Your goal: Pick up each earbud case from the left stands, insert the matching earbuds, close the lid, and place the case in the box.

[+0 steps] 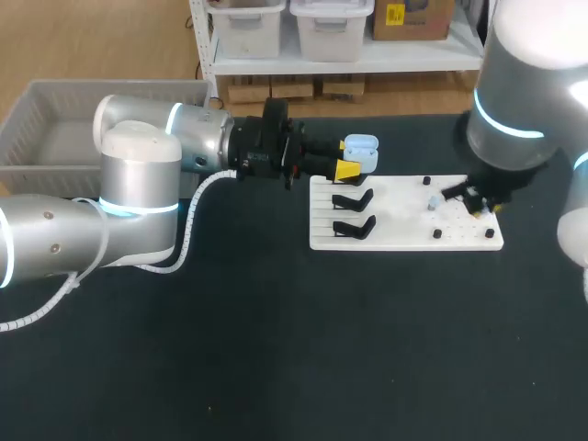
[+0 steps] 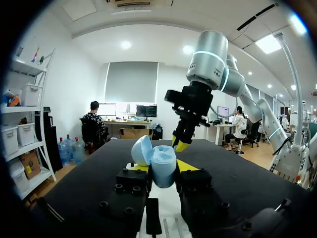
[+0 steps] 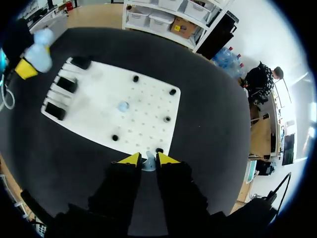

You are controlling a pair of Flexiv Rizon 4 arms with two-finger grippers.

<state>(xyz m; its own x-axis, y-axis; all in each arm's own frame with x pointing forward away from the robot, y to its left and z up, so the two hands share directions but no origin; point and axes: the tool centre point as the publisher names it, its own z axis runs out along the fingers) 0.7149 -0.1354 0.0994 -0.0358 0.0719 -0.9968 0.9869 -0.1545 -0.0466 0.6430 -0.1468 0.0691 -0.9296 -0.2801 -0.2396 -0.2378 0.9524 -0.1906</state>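
- The black table [image 1: 276, 349] carries everything.
- My left arm [image 1: 138, 175] comes in from the left and lies almost level above the table. It points to the right, toward the board.
- My right arm [image 1: 524, 92] comes down from the far right. Its wrist is over the right side of the board.
- The grey box [image 1: 28, 101] stands at the far left, behind the left arm and well apart from the board.
- The white board [image 1: 404, 234] lies flat, right of the middle of the table.
- The left gripper [image 2: 163, 173] holds the case from two sides with its yellow tips.
- The right gripper [image 3: 147, 159] is narrow, with its two tips pressed on a small earbud. It is at the right edge of the board.
- The earbud case [image 1: 361, 152] is light blue and its lid stands open. It is in the left gripper, above the far left corner of the board.
- The black stands [image 1: 353, 199] sit in a row on the left part of the board. The right wrist view shows three of them, and the two nearer ones are empty.
- The held earbud [image 3: 149, 161], light blue, sits between the right gripper's tips, just beside a black peg.
- A second earbud [image 3: 123, 106] lies on the board near its middle, apart from both grippers.
- Small black pegs [image 1: 437, 233] stand apart from each other on the right part of the board.
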